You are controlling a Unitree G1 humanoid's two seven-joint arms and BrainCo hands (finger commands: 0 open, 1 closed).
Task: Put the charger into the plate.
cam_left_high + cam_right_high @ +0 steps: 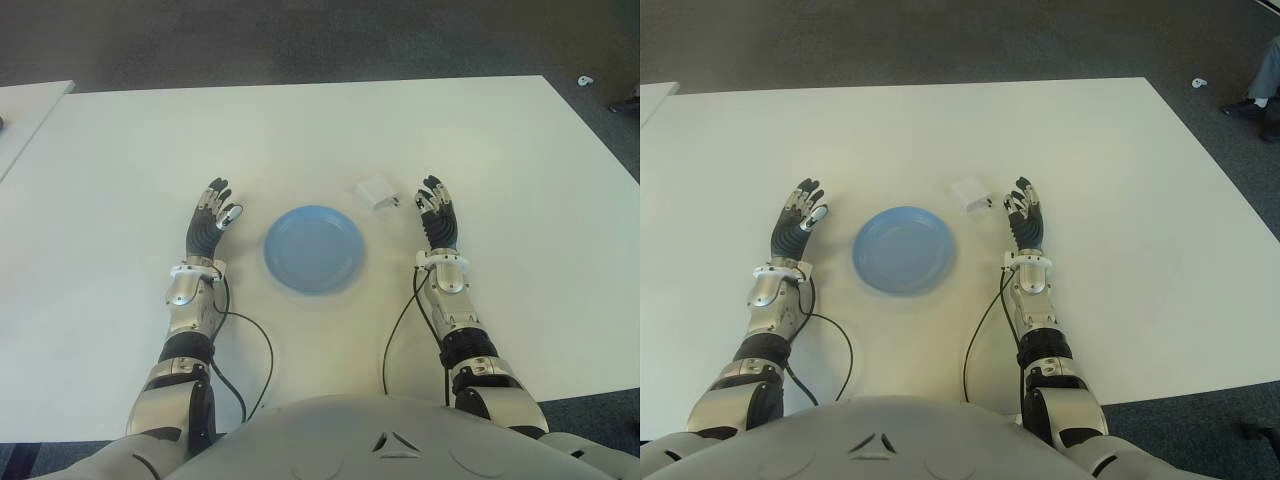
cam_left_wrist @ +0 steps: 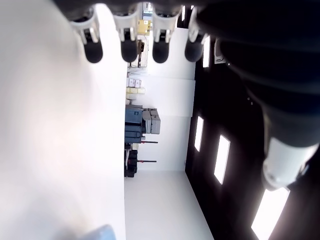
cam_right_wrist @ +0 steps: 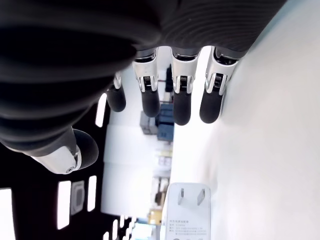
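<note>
Looking down from the head: white charger [image 1: 377, 194] lying on the white table [image 1: 120, 160], just beyond the far right edge of the blue plate [image 1: 313, 248] and close beside the right hand [image 1: 437, 216], on its inner side, apart from the fingertips. Left hand [image 1: 210, 218] showing on the plate's left, fingers extended, holding nothing. Right hand likewise extended and empty.

From the right wrist: fingers [image 3: 181, 100] straight and spread, charger [image 3: 187, 212] lying off the palm side with prongs pointing toward them, not touching.

From the left wrist: fingertips [image 2: 128, 47] straight in a row, only a blue plate edge [image 2: 100, 233] showing; charger out of sight.
</note>
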